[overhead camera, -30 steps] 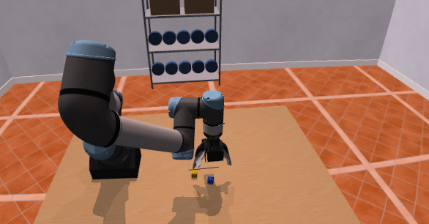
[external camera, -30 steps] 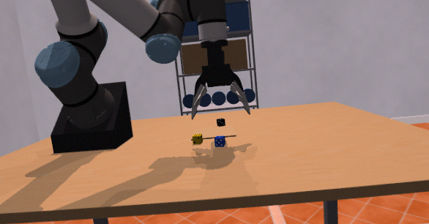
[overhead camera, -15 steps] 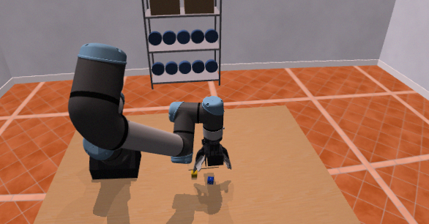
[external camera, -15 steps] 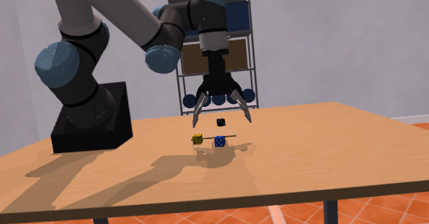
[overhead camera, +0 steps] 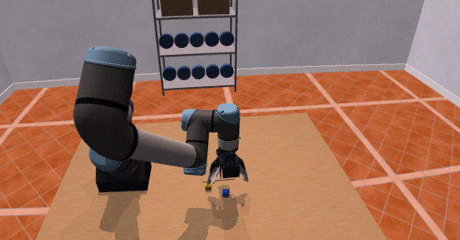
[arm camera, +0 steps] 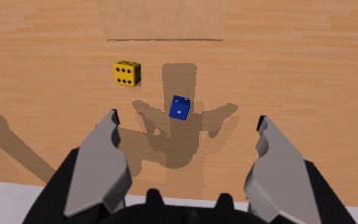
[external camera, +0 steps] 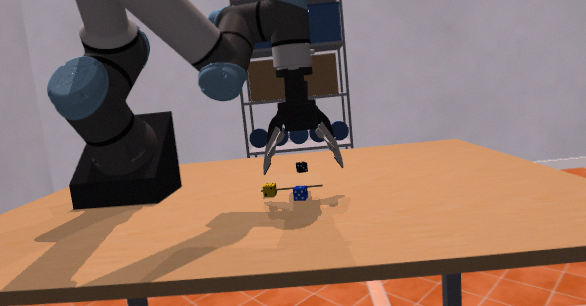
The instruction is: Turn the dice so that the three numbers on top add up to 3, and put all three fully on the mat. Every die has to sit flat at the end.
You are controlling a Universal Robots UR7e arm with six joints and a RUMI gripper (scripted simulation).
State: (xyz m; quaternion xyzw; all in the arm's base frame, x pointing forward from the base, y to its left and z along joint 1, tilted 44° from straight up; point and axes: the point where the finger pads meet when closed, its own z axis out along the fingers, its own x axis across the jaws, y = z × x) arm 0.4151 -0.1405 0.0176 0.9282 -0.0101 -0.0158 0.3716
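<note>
My gripper (arm camera: 187, 113) is open and empty. It hangs a little above the table, over the blue die (arm camera: 180, 107). The blue die lies turned at an angle in the gripper's shadow. The yellow die (arm camera: 126, 73) sits flat to its left with six pips on top. Both lie on the bare table, short of the near edge of the tan mat (arm camera: 162, 20). In the exterior view the gripper (external camera: 303, 163) hangs over the yellow die (external camera: 269, 190) and the blue die (external camera: 300, 193), and a black die (external camera: 301, 166) lies farther back. The black die is hidden in the top view and the wrist view.
The robot's black base (external camera: 125, 161) stands at the table's left side. A metal shelf (overhead camera: 196, 36) with boxes and dark cylinders stands on the floor behind the table. The table's front edge (external camera: 300, 271) is well clear of the dice.
</note>
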